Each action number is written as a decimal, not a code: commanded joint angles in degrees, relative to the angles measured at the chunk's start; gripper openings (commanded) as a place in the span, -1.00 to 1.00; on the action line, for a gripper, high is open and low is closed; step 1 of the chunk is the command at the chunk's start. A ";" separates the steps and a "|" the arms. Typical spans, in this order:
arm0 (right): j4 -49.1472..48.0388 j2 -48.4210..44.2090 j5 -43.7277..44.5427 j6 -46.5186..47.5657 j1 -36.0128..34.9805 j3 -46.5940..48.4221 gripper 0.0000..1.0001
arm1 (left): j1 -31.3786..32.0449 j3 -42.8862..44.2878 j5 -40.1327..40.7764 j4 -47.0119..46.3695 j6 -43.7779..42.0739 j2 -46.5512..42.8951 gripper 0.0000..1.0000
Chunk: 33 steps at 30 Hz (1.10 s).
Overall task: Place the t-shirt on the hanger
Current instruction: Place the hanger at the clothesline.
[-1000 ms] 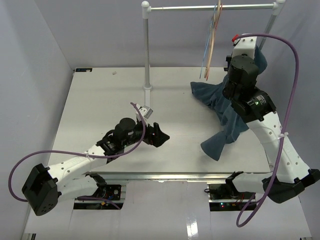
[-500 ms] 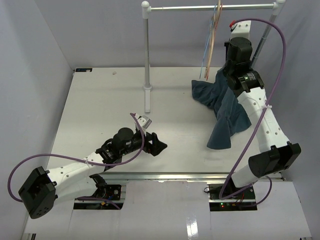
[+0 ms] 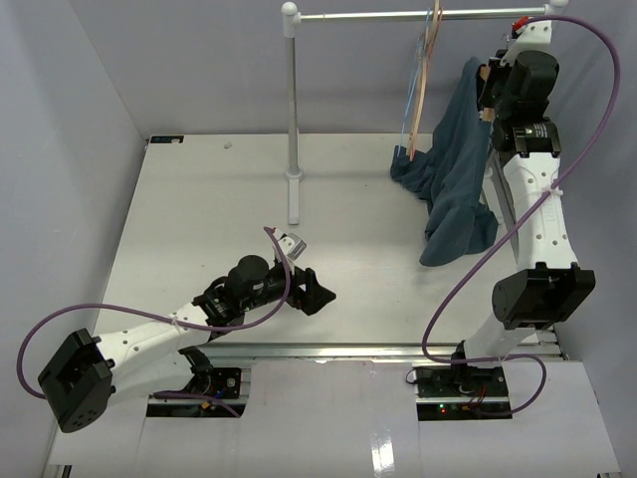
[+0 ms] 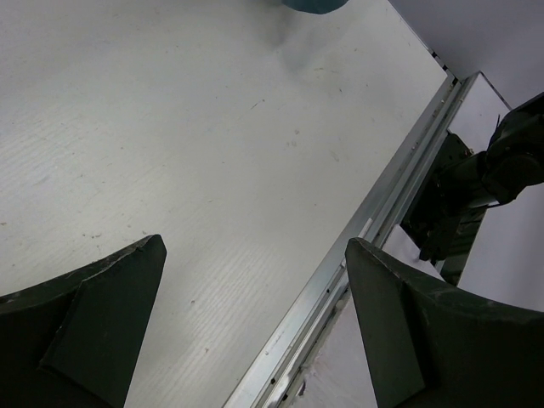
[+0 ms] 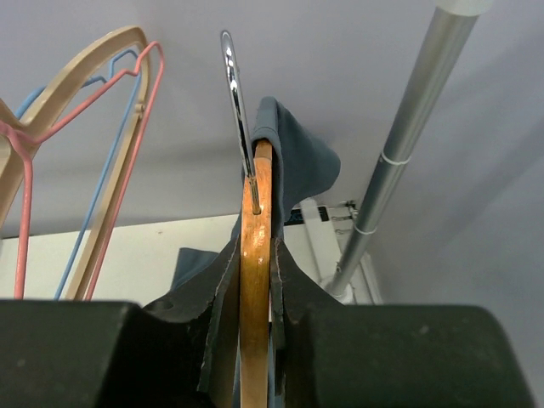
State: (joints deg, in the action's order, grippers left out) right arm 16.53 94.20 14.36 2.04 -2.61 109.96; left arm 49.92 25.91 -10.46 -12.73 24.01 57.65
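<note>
My right gripper (image 5: 255, 251) is shut on the wooden hanger (image 5: 255, 195), which stands edge-on between the fingers with its metal hook (image 5: 234, 93) pointing up. The dark teal t-shirt (image 3: 453, 164) is draped over the hanger and hangs down from the right gripper (image 3: 490, 88) towards the table. The gripper is raised high at the back right, just below the rail (image 3: 418, 15). The shirt's cloth (image 5: 293, 161) shows behind the hanger's neck. My left gripper (image 3: 317, 287) is open and empty, low over the table near its front edge (image 4: 255, 246).
Thin blue, pink and orange hangers (image 3: 423, 80) hang on the rail just left of the shirt, close beside the wooden hanger's hook (image 5: 110, 127). The rack's right post (image 5: 399, 144) stands right of the gripper and its left post (image 3: 293, 100) at mid-table. The table's metal front rail (image 4: 374, 221) lies under the left gripper.
The right arm has swung to the back right, carrying the hanger and t-shirt with it. The left arm has barely moved.
</note>
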 commanded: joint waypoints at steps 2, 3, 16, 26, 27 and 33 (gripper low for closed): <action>-7.61 1.01 -13.31 -5.91 4.20 5.06 -0.85 | 0.44 1.07 -1.42 -1.51 0.08 -1.32 0.96; -7.94 1.21 -13.53 -5.98 4.34 5.52 -0.85 | 0.44 1.07 -1.48 -1.51 0.15 -1.46 0.96; -11.34 5.47 -18.14 -8.96 5.32 8.89 -0.84 | 0.53 0.98 -2.05 -2.21 0.35 -1.13 0.96; -15.89 6.37 -18.27 -8.81 5.33 10.47 -0.84 | 0.62 1.07 -1.93 -2.35 0.25 0.03 0.96; -16.37 6.49 -18.12 -8.83 5.33 10.66 -0.84 | 0.59 1.12 -2.06 -2.41 0.27 0.17 0.96; -18.86 7.31 -17.29 -9.94 5.33 10.28 -0.84 | 0.59 1.07 -2.09 -2.47 0.40 0.42 0.96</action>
State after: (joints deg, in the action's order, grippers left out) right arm 8.30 101.89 -3.60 -6.20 2.55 116.75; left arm 50.12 25.91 -11.78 -14.21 24.06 58.17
